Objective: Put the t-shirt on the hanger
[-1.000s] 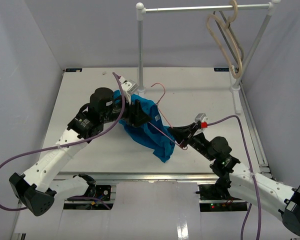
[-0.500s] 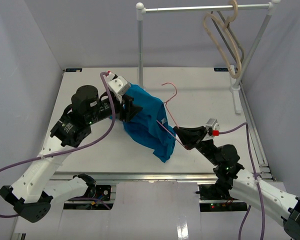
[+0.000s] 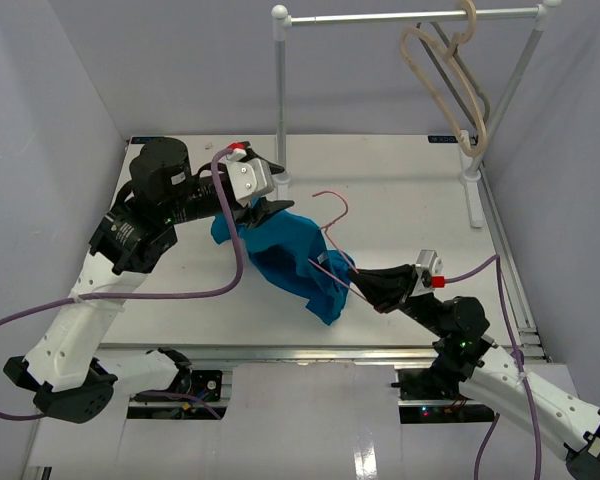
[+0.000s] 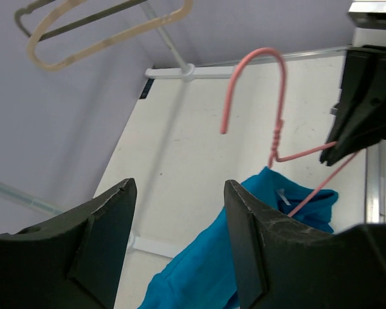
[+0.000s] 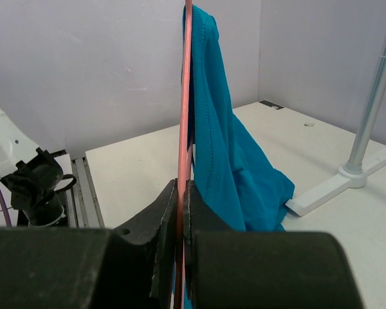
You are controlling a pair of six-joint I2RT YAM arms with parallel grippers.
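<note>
The teal t-shirt (image 3: 290,255) hangs crumpled over the thin pink hanger (image 3: 332,205), its lower folds resting on the table. My right gripper (image 3: 368,285) is shut on the hanger's wire (image 5: 187,96), with the t-shirt (image 5: 225,129) draped just beyond its fingers. My left gripper (image 3: 263,207) hovers over the shirt's left end, jaws wide open and empty. In the left wrist view the gripper (image 4: 179,187) frames the cloth (image 4: 206,277) below, and the pink hook (image 4: 280,96) rises behind it.
A metal clothes rack (image 3: 280,100) stands at the back of the table, with beige hangers (image 3: 450,70) on its right end. Its white foot (image 5: 347,183) lies near the shirt. Grey walls close both sides.
My left gripper has lifted and swung back off the shirt, whose left end now spreads further left. The right gripper with the hanger has drawn slightly toward the near edge.
</note>
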